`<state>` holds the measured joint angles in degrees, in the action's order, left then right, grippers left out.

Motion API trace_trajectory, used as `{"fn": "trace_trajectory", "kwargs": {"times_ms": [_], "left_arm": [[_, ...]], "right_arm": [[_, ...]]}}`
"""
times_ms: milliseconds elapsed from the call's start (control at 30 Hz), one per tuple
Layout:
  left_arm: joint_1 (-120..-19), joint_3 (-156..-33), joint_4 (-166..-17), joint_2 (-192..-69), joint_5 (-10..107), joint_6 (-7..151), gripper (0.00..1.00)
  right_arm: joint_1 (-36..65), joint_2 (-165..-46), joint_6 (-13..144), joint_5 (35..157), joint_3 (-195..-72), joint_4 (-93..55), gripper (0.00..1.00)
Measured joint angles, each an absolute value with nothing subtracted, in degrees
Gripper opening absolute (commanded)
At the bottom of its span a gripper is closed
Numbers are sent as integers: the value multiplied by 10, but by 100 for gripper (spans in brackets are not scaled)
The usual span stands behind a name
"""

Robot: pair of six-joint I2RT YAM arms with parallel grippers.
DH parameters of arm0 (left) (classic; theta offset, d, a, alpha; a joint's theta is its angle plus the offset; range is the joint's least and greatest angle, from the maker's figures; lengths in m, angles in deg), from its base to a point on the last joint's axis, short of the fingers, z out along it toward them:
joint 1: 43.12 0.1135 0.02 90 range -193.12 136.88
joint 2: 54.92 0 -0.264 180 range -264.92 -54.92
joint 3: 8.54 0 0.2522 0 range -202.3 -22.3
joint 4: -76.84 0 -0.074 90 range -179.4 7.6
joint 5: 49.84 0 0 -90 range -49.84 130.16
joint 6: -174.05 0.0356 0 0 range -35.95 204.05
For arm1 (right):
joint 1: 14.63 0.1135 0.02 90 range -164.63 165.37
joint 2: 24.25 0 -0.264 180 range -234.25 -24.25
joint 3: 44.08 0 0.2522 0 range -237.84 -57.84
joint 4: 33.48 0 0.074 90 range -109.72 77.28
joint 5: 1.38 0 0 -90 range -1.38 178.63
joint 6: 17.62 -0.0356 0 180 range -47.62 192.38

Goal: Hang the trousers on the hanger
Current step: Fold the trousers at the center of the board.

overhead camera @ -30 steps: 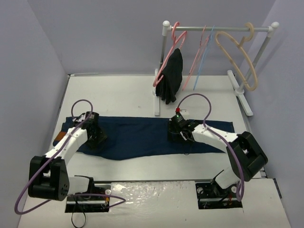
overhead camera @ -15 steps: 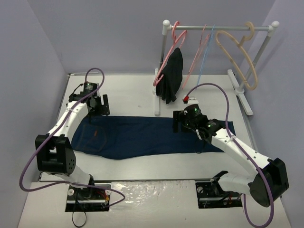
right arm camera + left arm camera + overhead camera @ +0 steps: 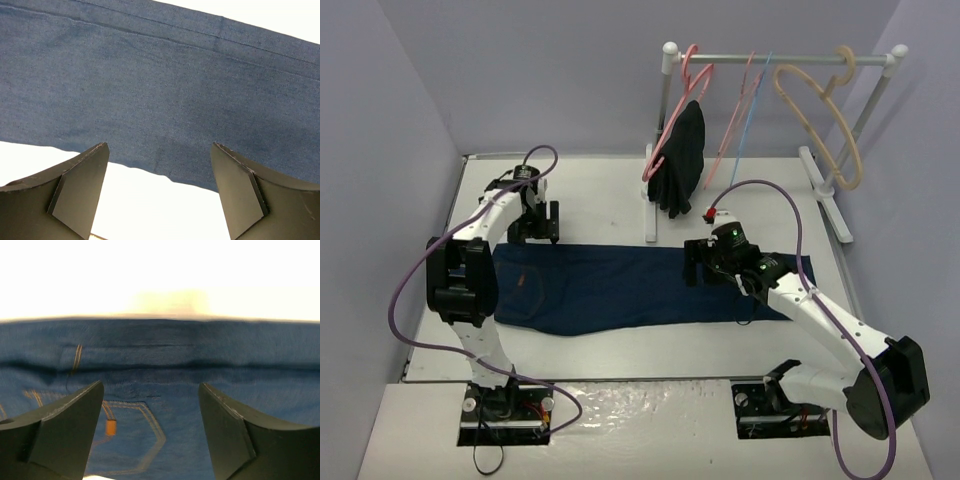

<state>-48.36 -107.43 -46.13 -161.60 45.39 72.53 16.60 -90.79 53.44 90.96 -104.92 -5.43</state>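
Observation:
The trousers (image 3: 610,290) lie flat across the table, waist end to the left and legs to the right. My left gripper (image 3: 535,224) hangs open over the far edge of the waist end. In the left wrist view it (image 3: 151,390) is empty above a back pocket (image 3: 135,435) with orange stitching. My right gripper (image 3: 698,262) is open over the legs. In the right wrist view it (image 3: 160,147) is empty above the denim's (image 3: 165,85) edge. The light-blue hanger (image 3: 750,115) hangs on the rack at the back, far from both grippers.
A white clothes rack (image 3: 780,60) stands at the back right. It carries pink hangers (image 3: 692,75), one holding a black garment (image 3: 682,160), and a thick beige hanger (image 3: 820,110). Its feet (image 3: 830,205) rest on the table. Purple walls enclose the table.
My left arm swung from the near-left part of the trousers to the far edge by the waistband. My right arm stretched out and rose slightly over the legs. Both grippers stay empty.

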Motion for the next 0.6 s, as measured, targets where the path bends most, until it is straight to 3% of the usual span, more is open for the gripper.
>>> {"fn": "trace_trajectory", "kwargs": {"times_ms": [300,600], "left_arm": [[-433,-1078,-405,-1625,382,468,73],[-390,-1092,-386,-1686,371,359,66]], "right_arm": [[165,-907,536,915,-1047,-53,80],[164,-908,555,917,-1047,-53,80]]}}
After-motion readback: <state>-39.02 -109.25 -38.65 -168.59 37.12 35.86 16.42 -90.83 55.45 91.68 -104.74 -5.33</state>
